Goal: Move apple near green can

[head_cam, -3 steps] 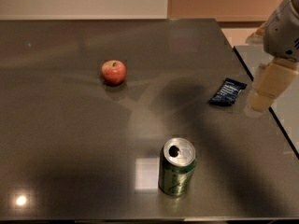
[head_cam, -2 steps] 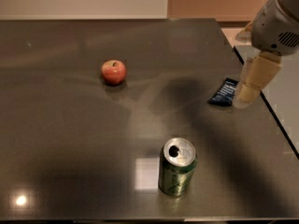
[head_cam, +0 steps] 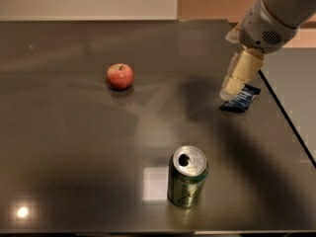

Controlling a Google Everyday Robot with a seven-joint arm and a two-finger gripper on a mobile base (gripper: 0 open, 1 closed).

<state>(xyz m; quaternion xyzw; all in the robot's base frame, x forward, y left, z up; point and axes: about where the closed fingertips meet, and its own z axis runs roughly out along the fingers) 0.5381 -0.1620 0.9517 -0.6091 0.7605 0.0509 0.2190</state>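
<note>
The small red apple (head_cam: pixel 120 76) sits on the dark table (head_cam: pixel 59 132), left of centre and towards the back. The green can (head_cam: pixel 187 177) stands upright near the front edge, its silver top open. The gripper (head_cam: pixel 231 91) hangs from the arm at the upper right, above the table's right side, far to the right of the apple and well behind the can. It holds nothing that I can see.
A flat dark blue snack packet (head_cam: pixel 243 99) lies just right of and partly behind the gripper, close to the table's right edge (head_cam: pixel 286 117). Bright light reflections show on the tabletop near the can and at the front left corner.
The arm and gripper have moved left, from beyond the table's right edge to over the table at the snack packet. The apple and can have not moved.
</note>
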